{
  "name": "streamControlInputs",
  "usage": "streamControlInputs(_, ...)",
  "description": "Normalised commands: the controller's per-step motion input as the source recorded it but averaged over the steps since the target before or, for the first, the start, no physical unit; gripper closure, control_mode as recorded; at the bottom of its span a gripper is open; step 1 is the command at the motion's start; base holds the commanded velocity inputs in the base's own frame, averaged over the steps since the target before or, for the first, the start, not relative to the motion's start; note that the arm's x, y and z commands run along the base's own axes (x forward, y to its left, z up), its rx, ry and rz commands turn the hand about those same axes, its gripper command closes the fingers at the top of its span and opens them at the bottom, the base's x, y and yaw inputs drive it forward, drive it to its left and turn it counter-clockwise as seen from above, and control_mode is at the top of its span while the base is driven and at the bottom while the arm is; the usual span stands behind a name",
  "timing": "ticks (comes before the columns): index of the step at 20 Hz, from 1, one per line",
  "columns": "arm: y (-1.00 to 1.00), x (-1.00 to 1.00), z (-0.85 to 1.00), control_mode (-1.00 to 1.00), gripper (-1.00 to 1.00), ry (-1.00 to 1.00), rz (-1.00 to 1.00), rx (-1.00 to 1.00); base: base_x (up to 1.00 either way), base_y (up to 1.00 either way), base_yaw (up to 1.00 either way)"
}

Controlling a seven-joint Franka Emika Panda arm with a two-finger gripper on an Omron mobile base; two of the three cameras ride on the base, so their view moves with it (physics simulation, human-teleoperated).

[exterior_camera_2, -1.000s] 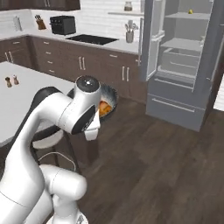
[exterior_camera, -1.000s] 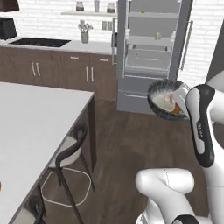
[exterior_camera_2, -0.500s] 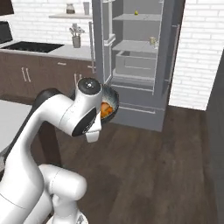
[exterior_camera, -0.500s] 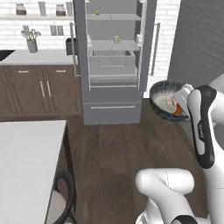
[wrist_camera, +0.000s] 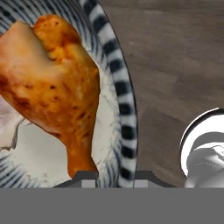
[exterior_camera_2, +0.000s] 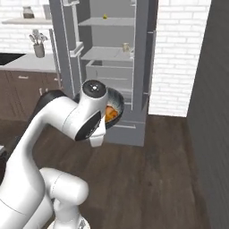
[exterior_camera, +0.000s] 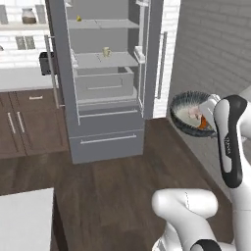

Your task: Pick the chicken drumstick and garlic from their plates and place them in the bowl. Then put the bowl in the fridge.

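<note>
The pincer (wrist_camera: pixel 114 175) is clamping the rim of the wide dark grey bowl with a streaked whitish inside (wrist_camera: pixel 127 109), one fingertip (wrist_camera: pixel 89 176) sitting inside the rim and the other outside it. The bowl is being carried in the air above the dark wooden floor (wrist_camera: pixel 175 57), tilted toward the arm. The orange-brown roasted chicken drumstick (wrist_camera: pixel 57 87) is lying inside the bowl, its narrow bone end pointing at the pincer. A whitish-pink garlic bulb (wrist_camera: pixel 6 122) is resting just beside the drumstick, at the picture's left edge. In the left base view, the bowl (exterior_camera: pixel 188 110) is hanging to the right of the tall grey metallic fridge (exterior_camera: pixel 105 81). The fridge doors are standing open, exposing pale shelves and a drawer (exterior_camera: pixel 104 84).
</note>
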Motion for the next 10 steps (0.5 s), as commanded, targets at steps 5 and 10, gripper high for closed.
streamControlInputs(5,0.00,0.00,0.00,1.00,1.00,0.00,0.00,0.00,1.00,0.23,0.01)
streamControlInputs(10,0.00,0.00,0.00,1.00,1.00,0.00,0.00,0.00,1.00,0.30,0.02)
